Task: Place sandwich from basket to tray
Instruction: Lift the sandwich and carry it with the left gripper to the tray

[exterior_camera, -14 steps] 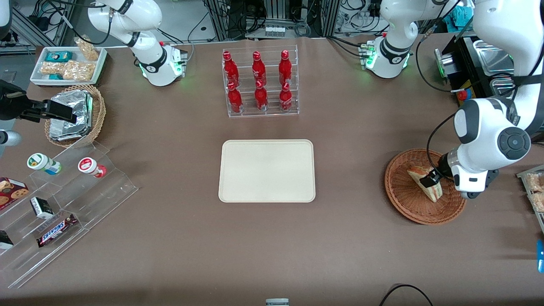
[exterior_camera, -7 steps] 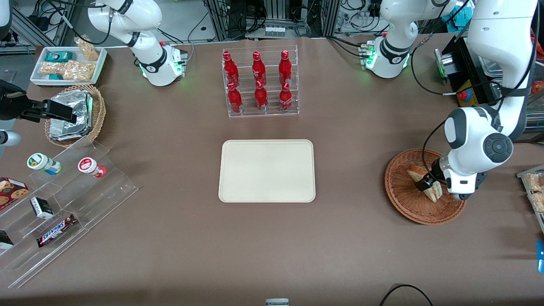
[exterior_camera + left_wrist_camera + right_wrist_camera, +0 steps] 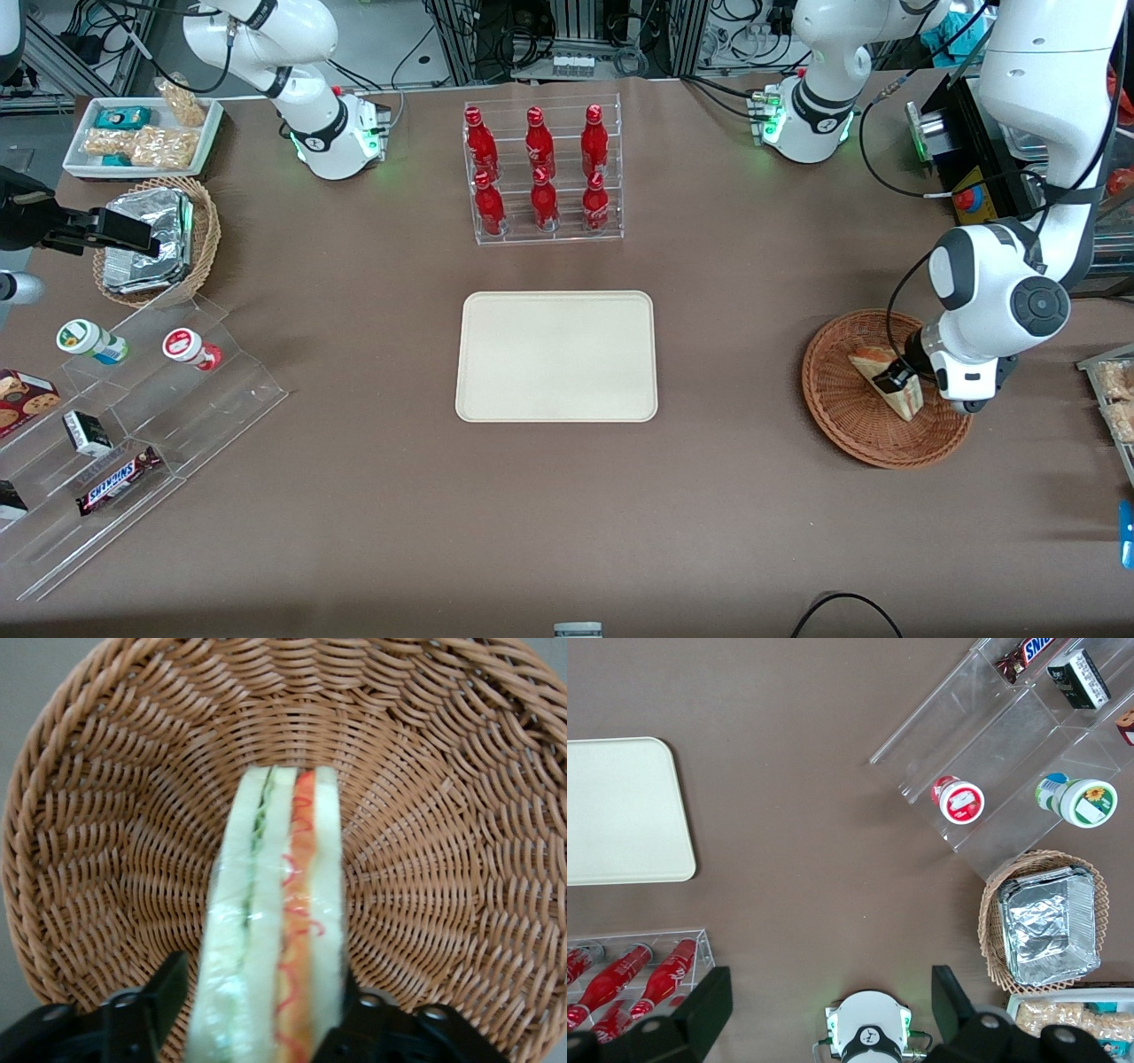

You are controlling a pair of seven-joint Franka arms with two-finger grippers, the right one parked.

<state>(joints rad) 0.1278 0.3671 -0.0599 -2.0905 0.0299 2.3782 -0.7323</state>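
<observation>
The wrapped triangular sandwich is apparently clamped between the left arm's gripper fingers, inside the reddish-brown wicker basket. The cream rectangular tray is unfilled; lifting and transfer remain.

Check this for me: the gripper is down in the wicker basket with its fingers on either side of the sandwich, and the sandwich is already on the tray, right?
Not quite. The sandwich is in the basket, not on the tray, as the front view shows. The gripper is in the basket with its fingers either side of it.
</observation>
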